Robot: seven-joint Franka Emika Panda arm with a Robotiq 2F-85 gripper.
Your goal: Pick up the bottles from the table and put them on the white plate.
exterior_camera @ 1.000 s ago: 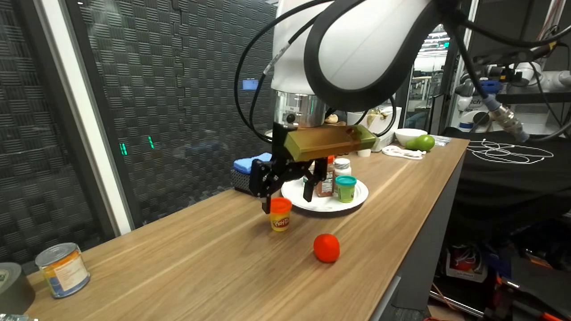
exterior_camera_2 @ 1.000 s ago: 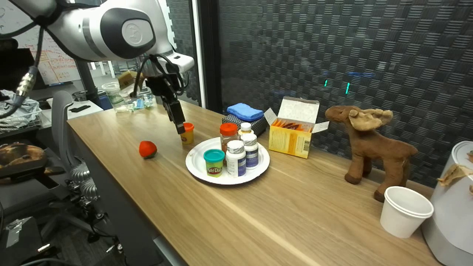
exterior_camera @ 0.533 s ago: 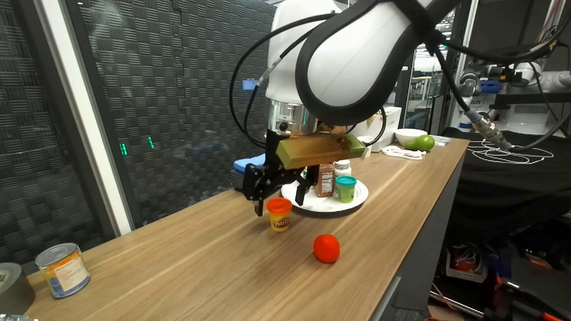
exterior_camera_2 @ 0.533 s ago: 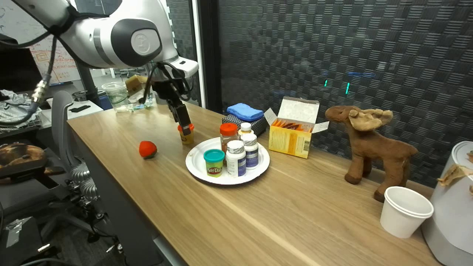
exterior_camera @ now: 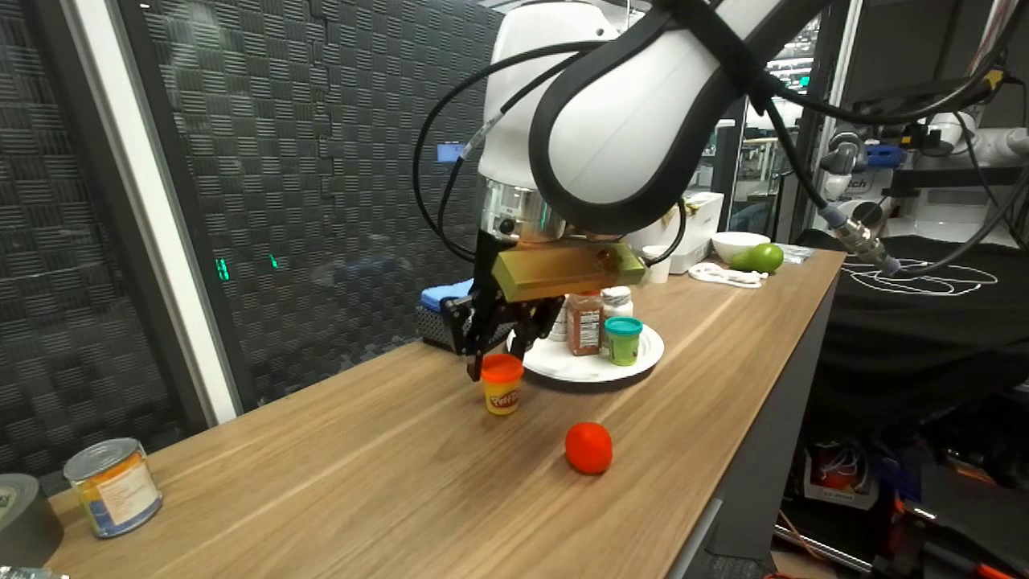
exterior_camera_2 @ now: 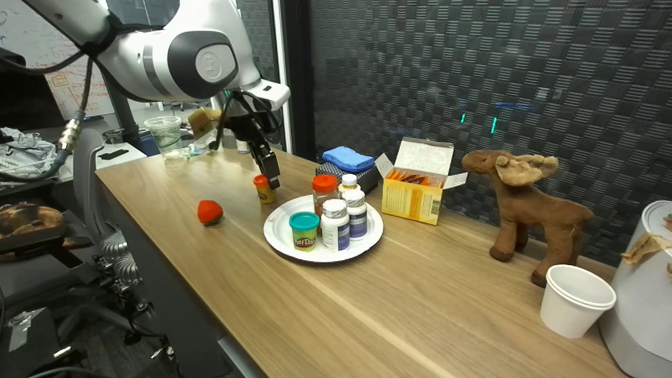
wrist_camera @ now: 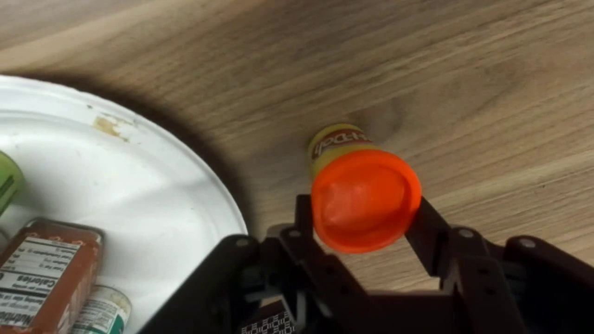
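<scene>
Your gripper (exterior_camera: 497,363) looks clamped on the yellow tub (exterior_camera: 502,399), orange lid (wrist_camera: 364,202) between its fingers (wrist_camera: 429,232), likely held high to keep them off the table (exterior_camera: 362,458). Tub roughly upright near the white plate (exterior_camera_2: 278,231); base contact unclear. Bottles (exterior_camera_2: 335,231) grouped on the plate, presumably done.

- My arm (exterior_camera: 627,133) is white, a broad black band (exterior_camera: 539,153) curving across it, upper centre of an exterior view.
- Upper left in an exterior view, my dark cap (exterior_camera_2: 184,67) bears a pale, faintly marked disc (exterior_camera_2: 216,63).
- Thin black cables (exterior_camera: 417,165) loop beside my silvery collar (exterior_camera: 510,211) and olive-gold block (exterior_camera: 563,271).
- My gripper (wrist_camera: 362,204), low in the wrist view, is black, with round grey screw heads (wrist_camera: 526,242).
</scene>
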